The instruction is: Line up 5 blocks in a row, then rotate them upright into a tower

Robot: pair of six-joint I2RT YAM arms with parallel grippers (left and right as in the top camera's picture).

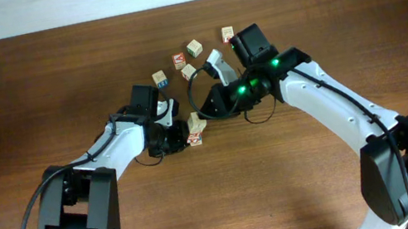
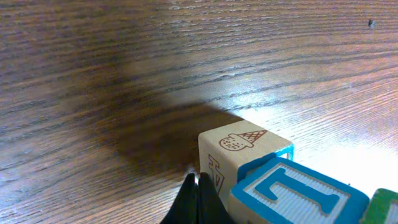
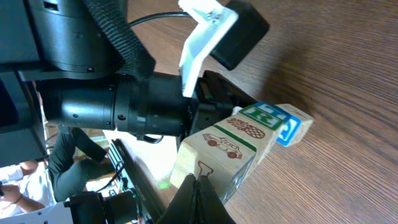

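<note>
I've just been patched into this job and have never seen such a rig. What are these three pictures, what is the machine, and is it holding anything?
The top view shows two white robot arms over a brown wooden table. The other two pictures come from cameras on each wrist. Small wooden blocks lie scattered: five loose ones at the far side, two or three between the arms. The left gripper and the right gripper are both shut, each right beside the near blocks. Neither clearly holds one.
</note>
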